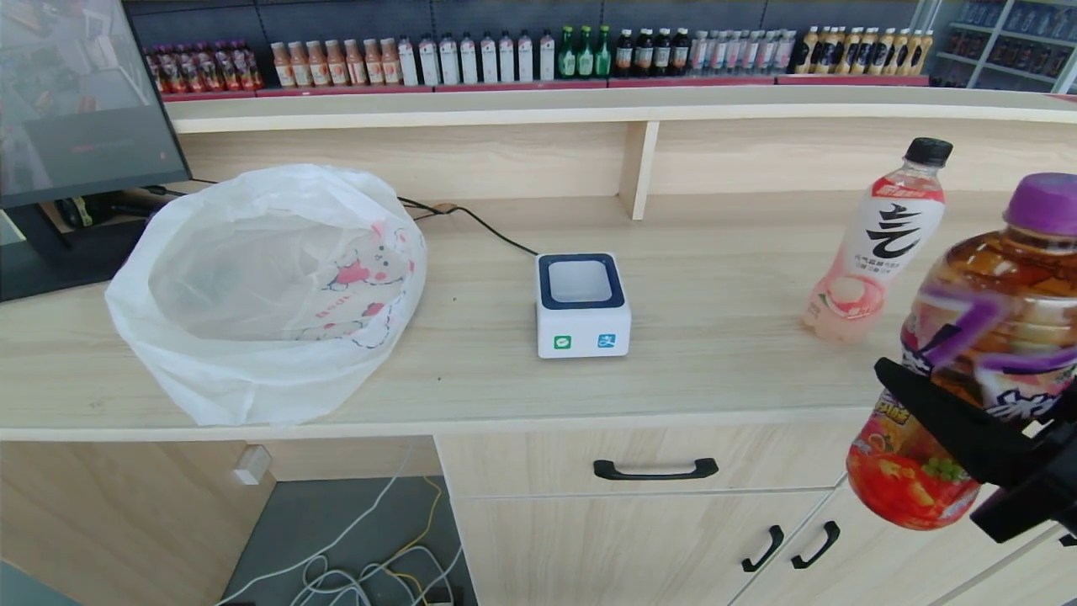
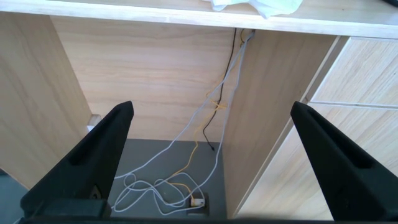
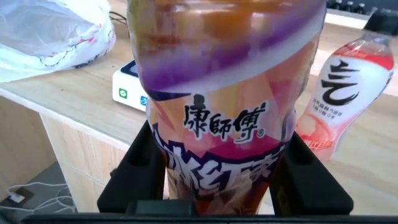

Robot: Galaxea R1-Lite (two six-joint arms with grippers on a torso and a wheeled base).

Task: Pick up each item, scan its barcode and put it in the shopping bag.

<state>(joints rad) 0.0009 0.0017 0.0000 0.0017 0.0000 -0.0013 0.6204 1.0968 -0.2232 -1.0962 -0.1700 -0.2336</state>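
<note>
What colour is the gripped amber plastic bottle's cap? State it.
Purple; the round cap shows best in head view.

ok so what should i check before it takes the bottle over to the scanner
1. Grip: right gripper shut on tea bottle, held off the counter: ok.
2. Target: scanner window uncovered: ok.
3. Barcode facing the scanner: cannot tell.
4. Drop spot: bag mouth open: ok.
5. Clearance: pink bottle upright, close to the held one: cannot tell.
6. Other arm: left gripper open, above counter height, out of the way: ok.
</note>
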